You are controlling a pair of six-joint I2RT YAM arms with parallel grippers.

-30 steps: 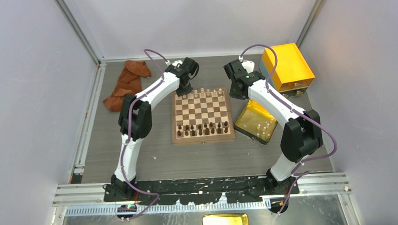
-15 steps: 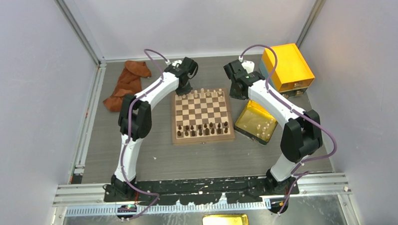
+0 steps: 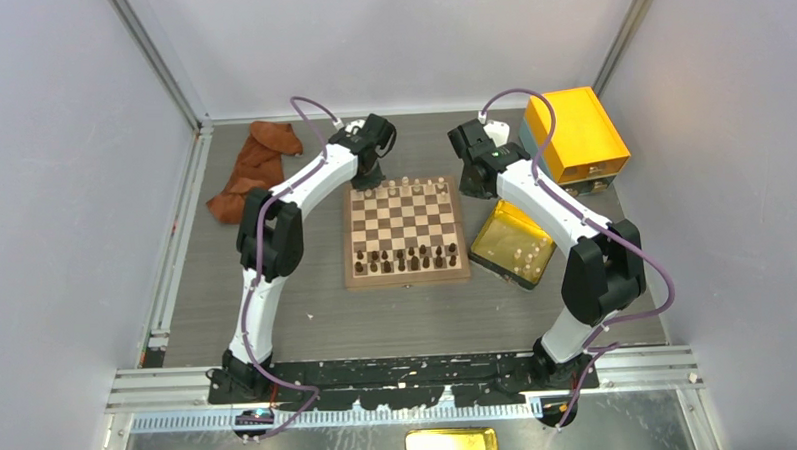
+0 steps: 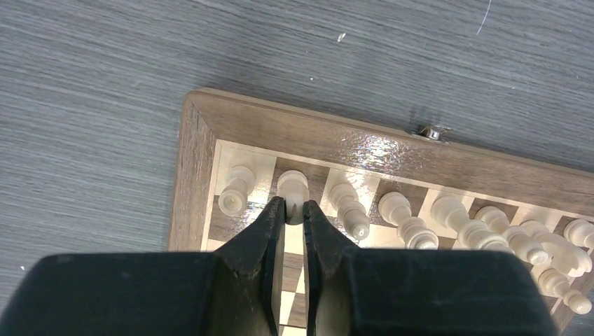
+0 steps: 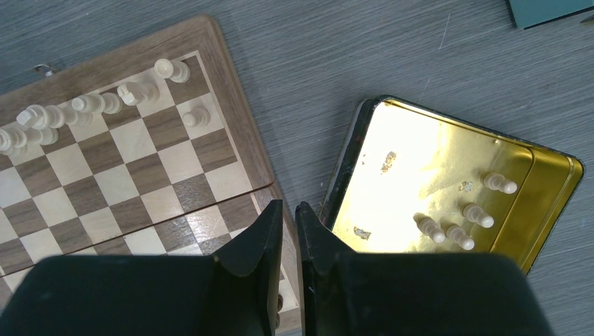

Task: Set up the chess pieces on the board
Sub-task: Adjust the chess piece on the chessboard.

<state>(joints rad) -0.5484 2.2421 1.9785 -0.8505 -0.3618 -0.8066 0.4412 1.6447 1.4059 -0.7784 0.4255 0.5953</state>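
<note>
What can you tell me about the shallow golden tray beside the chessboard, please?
The tray is a shallow rectangle of shiny golden metal, as it looks, with a dark rim, rounded corners and a step along one end. It lies on the grey table, askew to the chessboard and apart from it. Four pale chess pieces sit inside near the step; small scuffs mark its floor.

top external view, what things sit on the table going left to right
brown cloth → chessboard → golden tray → orange-yellow box
</note>
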